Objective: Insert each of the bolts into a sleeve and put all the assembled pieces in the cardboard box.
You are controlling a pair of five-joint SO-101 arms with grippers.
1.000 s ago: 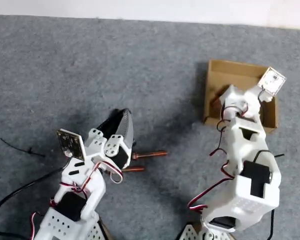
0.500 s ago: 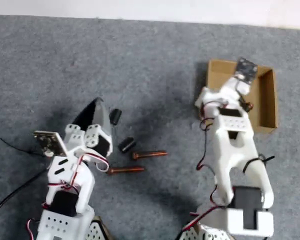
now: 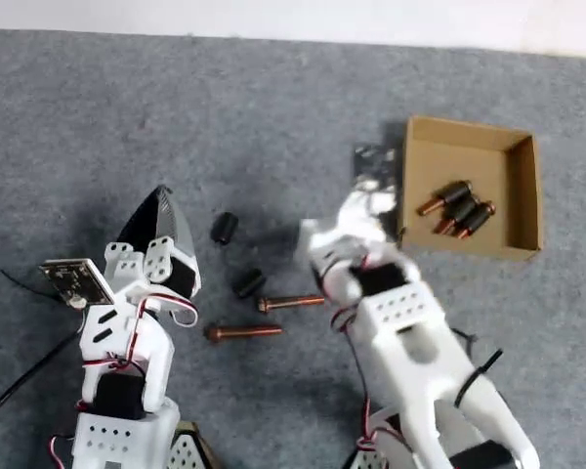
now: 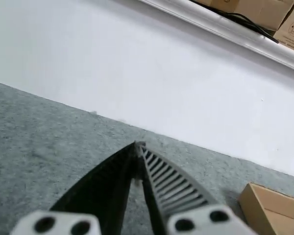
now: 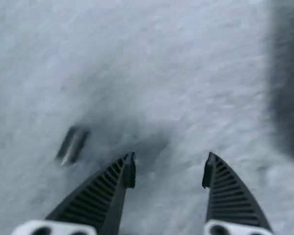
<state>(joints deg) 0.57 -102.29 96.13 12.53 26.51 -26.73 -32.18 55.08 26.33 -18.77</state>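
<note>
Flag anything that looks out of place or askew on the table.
Nothing looks damaged or spilled. Two bare bolts and two loose sleeves lie scattered on the mat; the assembled pieces lie slanted in the cardboard box.

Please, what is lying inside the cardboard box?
Inside the cardboard box lie what look like three bolts in black sleeves, close together. In the high view no arm covers the box, so its floor shows almost fully.

high: overhead, straight down over the whole counter [image 3: 98,107] | left wrist: low, facing the wall [image 4: 137,73] | right wrist: close, down at counter | shared high/left wrist: cardboard box [image 4: 272,208]
</note>
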